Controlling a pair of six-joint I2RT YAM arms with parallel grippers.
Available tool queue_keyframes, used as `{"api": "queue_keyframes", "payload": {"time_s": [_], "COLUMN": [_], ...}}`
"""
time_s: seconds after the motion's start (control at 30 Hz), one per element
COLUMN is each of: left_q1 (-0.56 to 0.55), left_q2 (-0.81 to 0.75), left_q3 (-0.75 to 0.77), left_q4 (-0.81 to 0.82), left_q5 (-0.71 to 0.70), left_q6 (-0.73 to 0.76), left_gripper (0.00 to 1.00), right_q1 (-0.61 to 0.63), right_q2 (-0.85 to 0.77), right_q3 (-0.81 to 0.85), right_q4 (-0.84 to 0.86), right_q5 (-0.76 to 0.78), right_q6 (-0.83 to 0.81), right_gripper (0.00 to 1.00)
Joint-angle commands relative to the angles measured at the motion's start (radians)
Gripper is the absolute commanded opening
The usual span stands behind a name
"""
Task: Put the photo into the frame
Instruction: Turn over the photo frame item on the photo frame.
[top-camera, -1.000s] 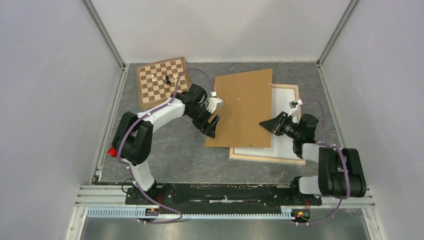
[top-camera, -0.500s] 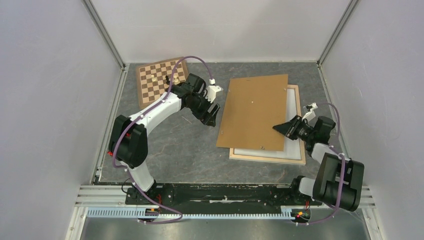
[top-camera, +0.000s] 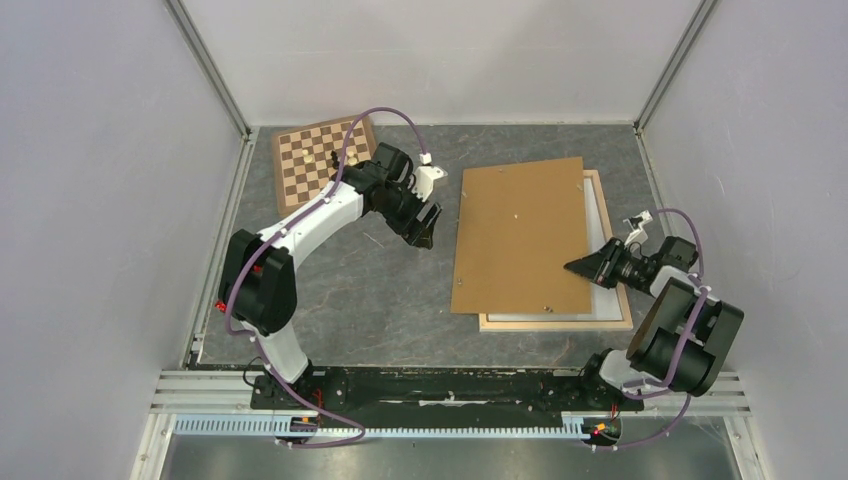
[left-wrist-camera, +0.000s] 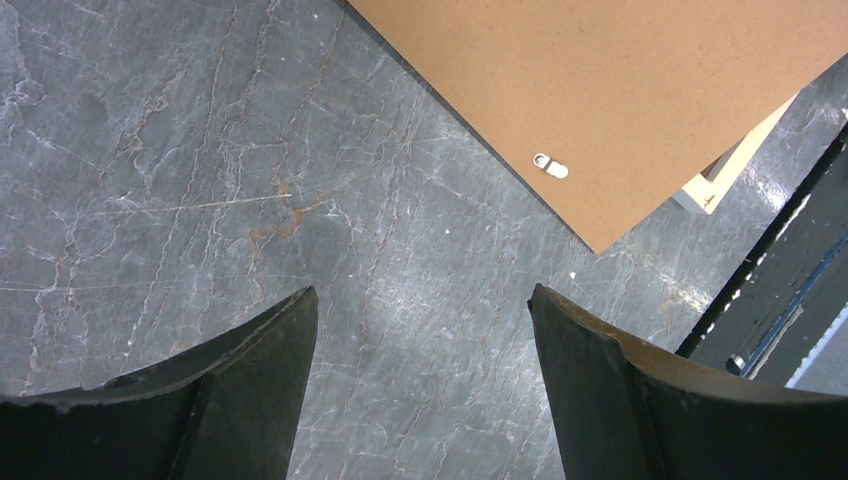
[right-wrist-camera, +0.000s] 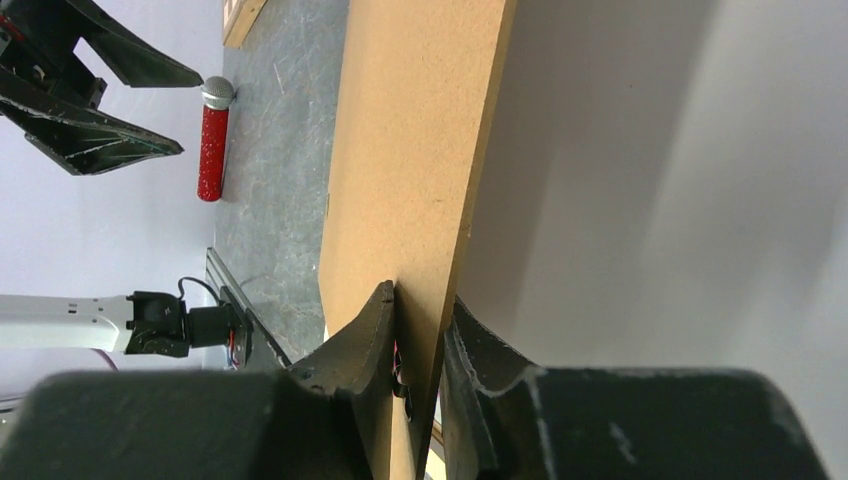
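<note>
The frame (top-camera: 560, 325) lies flat near the table's (top-camera: 370, 290) right edge, its light wooden bars showing along its right and near sides. A plain brown backing board (top-camera: 520, 235) covers most of it and overhangs the frame's left side. Between the board's right edge and the frame's bar runs a plain white strip (top-camera: 596, 222) that looks like the photo's blank side, lying inside the frame; no printed side is visible.

The right gripper (top-camera: 585, 267) reaches in from the right edge, and its fingers are clamped on the board's right edge. In the right wrist view the board stands between the two pads (right-wrist-camera: 375, 320), with the white surface beside it.

The left gripper (top-camera: 422, 228) hangs over bare table to the left of the board, apart from it – its fingers (left-wrist-camera: 270, 350) spread wide with nothing between them. The left wrist view shows the board's near-left corner and a small metal clip (left-wrist-camera: 549, 166) on it.

A chessboard (top-camera: 310, 165) lies at the far left corner.
</note>
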Motion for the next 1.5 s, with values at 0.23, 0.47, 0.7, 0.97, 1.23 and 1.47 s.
{"api": "queue_keyframes", "payload": {"time_s": [0.23,0.47,0.7,0.97,1.23,1.47], "left_q1": [-0.017,-0.033,-0.056,-0.088,-0.128,-0.142], "left_q2": [0.045,0.089,0.134,0.171,0.164,0.151], "left_q3": [0.036,0.061,0.052,0.046,0.045,0.053], "left_q4": [0.033,0.057,0.157,0.246,0.287,0.287], "left_q5": [-0.055,-0.062,-0.082,-0.115,-0.161,-0.174], "left_q6": [-0.016,-0.021,-0.106,-0.176,-0.228,-0.288], "left_gripper": [0.84,0.84,0.84,0.84,0.84,0.85], "right_q1": [-0.074,-0.114,-0.192,-0.235,-0.273,-0.304], "right_q2": [0.044,0.07,0.152,0.342,0.279,0.22], "right_q3": [0.161,0.189,0.283,0.396,0.411,0.43], "right_q4": [-0.152,-0.171,-0.398,-0.988,-0.987,-0.986], "right_q5": [-0.065,-0.176,-0.285,-0.343,-0.341,-0.382], "right_q6": [-0.22,-0.194,-0.385,-0.965,-0.935,-0.858], "right_gripper": [0.0,0.0,0.0,0.0,0.0,0.0]}}
